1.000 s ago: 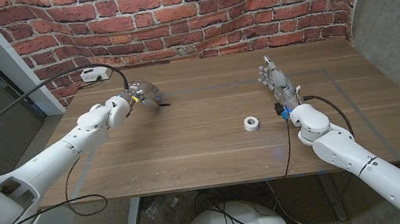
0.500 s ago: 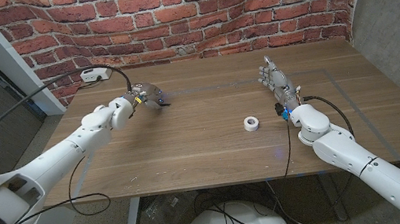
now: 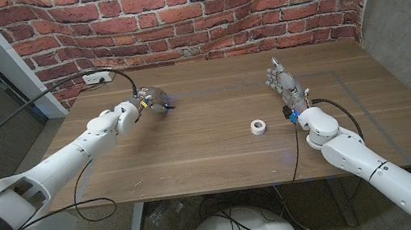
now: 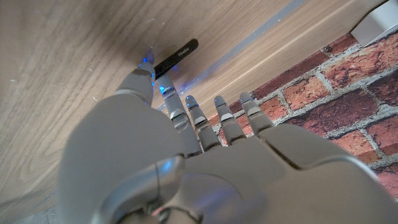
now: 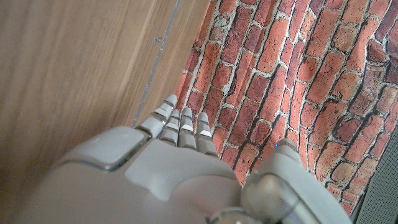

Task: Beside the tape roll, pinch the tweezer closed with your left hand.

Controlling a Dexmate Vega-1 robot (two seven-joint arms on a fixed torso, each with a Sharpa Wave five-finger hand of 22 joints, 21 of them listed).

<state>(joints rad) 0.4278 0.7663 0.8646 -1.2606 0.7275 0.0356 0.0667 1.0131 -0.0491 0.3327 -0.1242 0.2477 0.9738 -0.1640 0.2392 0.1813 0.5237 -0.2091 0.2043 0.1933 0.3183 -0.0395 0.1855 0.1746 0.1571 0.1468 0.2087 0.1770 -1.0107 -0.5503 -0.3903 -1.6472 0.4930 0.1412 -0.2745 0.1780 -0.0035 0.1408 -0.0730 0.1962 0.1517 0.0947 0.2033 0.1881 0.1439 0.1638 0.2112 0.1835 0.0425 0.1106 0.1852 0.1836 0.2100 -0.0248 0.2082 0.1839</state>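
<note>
A black tweezer (image 3: 170, 105) lies on the wooden table (image 3: 211, 155) at the back left; the left wrist view shows the tweezer (image 4: 176, 58) flat on the wood. My left hand (image 3: 150, 101) hovers over its near end with three fingers stretched and apart, and thumb and index fingertip (image 4: 144, 70) pinch that end between them. The white tape roll (image 3: 258, 127) sits near the table's middle, just left of my right wrist. That hand stands on its edge with straight fingers and holds nothing.
A white power strip (image 3: 97, 78) with a black cable (image 3: 129, 81) lies at the table's back left corner by the brick wall (image 3: 206, 9). Faint tape lines (image 3: 349, 89) cross the tabletop. The table's right edge runs close behind my right arm.
My left hand has moved a little to the right and lowered its fingers over the tweezer's end. The tape roll and right hand have stayed put.
</note>
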